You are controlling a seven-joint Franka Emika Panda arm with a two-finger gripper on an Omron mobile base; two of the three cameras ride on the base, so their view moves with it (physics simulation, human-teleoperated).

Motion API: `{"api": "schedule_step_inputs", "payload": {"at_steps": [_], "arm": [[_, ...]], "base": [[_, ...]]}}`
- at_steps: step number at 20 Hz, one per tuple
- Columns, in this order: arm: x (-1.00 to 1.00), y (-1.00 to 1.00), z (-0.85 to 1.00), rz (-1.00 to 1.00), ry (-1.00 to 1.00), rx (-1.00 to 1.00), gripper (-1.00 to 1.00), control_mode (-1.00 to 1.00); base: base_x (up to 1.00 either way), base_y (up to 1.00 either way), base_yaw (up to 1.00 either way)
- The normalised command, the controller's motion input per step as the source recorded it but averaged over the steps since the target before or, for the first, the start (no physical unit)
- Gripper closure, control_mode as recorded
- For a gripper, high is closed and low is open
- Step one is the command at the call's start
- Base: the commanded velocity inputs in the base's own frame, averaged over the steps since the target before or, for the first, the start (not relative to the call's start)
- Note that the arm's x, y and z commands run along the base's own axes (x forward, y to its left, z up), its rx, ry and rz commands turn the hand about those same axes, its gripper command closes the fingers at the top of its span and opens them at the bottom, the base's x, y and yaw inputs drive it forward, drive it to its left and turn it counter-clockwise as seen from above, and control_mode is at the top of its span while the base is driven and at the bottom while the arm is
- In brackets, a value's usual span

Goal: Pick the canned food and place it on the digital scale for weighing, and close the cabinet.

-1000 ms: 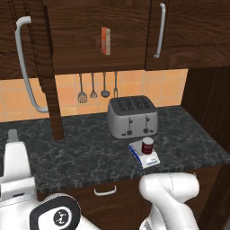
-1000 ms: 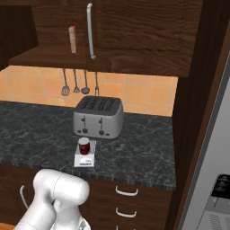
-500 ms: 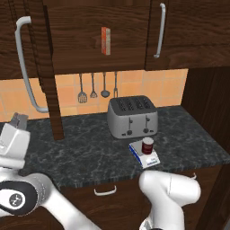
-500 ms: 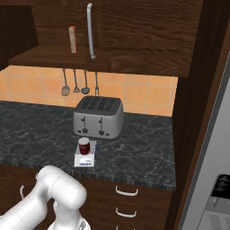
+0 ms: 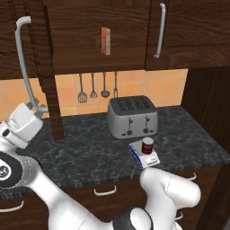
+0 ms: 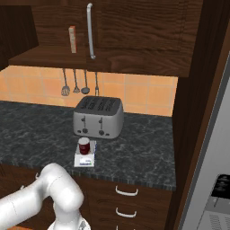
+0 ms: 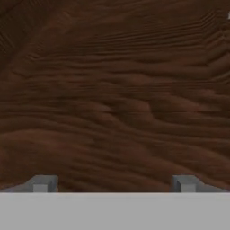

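Observation:
The canned food (image 5: 147, 145), dark red with a pale top, stands upright on the digital scale (image 5: 143, 158) at the counter's front edge, before the toaster. The right base view shows the same can (image 6: 83, 146) on the scale (image 6: 85, 161). The cabinet (image 5: 90, 54) has its left door (image 5: 48, 81) swung out toward me, edge-on, with a long silver handle (image 5: 21, 58). My gripper (image 5: 35, 108) is at the far left, beside that door's lower part. In the hand view my gripper (image 7: 112, 184) is open, fingertips (image 7: 42, 183) wide apart, with dark wood grain close in front and nothing between them.
A silver four-slot toaster (image 5: 132, 117) sits behind the scale. An orange-red box (image 5: 105, 40) stands on the cabinet shelf. Utensils (image 5: 93, 87) hang on the tiled wall. The cabinet's right door handle (image 5: 157, 31) stands upright. A tall dark panel (image 6: 197, 112) bounds the counter's right end.
My hand has risen at the left and moved closer to the open cabinet door. The can, scale and toaster have not moved.

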Motion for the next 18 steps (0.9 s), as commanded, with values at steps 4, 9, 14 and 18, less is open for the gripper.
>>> {"api": "schedule_step_inputs", "payload": {"at_steps": [4, 9, 14, 18], "arm": [[0.35, -1.0, 0.17, -0.06, 0.0, 0.38, -1.0, -1.0], [0.28, -1.0, 0.33, -0.06, 0.0, 0.34, -1.0, -1.0], [0.77, -0.98, 0.14, 0.0, 0.0, 0.34, -1.0, -1.0], [1.0, -0.88, -0.17, 0.25, 0.0, 0.31, -1.0, -1.0]], "base": [[0.0, 0.0, 0.0], [0.0, 0.0, 0.0], [0.0, 0.0, 0.0], [0.0, 0.0, 0.0]]}}
